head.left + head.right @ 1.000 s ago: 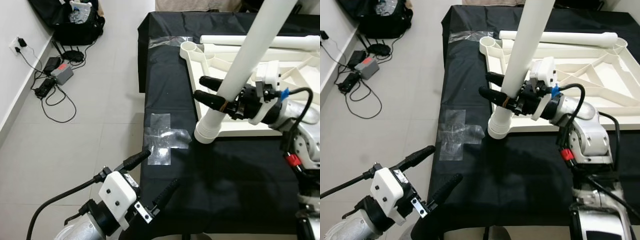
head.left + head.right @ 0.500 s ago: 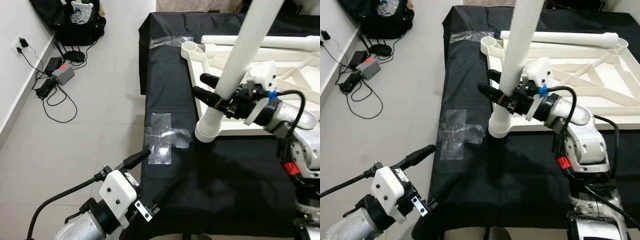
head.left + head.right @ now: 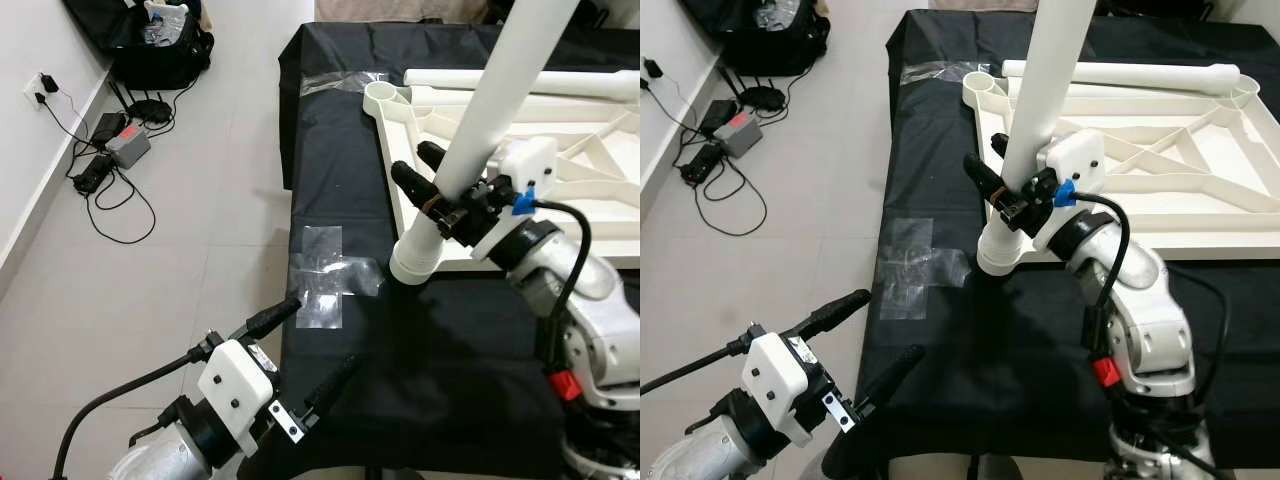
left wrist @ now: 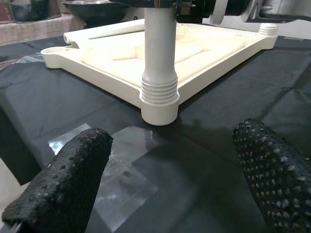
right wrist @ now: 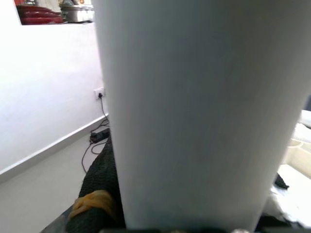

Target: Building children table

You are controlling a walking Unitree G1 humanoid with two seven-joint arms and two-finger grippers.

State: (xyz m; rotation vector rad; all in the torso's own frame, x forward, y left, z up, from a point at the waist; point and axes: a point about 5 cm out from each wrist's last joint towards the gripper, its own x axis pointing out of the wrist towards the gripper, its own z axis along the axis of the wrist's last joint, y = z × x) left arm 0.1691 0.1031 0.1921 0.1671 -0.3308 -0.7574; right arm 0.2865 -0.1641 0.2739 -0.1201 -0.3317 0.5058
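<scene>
We have the white table leg (image 3: pixel 1040 120) clamped low in the right gripper (image 3: pixel 1008 192), its threaded foot seated in the socket at the tabletop's (image 3: pixel 1120 215) 9 o'clock corner. We judge it stiff, light, smooth plastic, top-heavy; a low grip suits. The left gripper (image 3: pixel 305 345) hangs open at 7 o'clock, off the table's edge.

Both arms are showing silver metal shells w/ white plastic wrist blocks. Left claw (image 3: pixel 300 350) is wearing two long black fingers, pebbled rubber pads (image 4: pixel 63 187); a black cable is looping off its wrist, small screws dotting the white block. Right claw (image 3: pixel 992 185) is carrying black fingers too, w/ a blue tab, a black cable & a red tag lower down the arm.
</scene>
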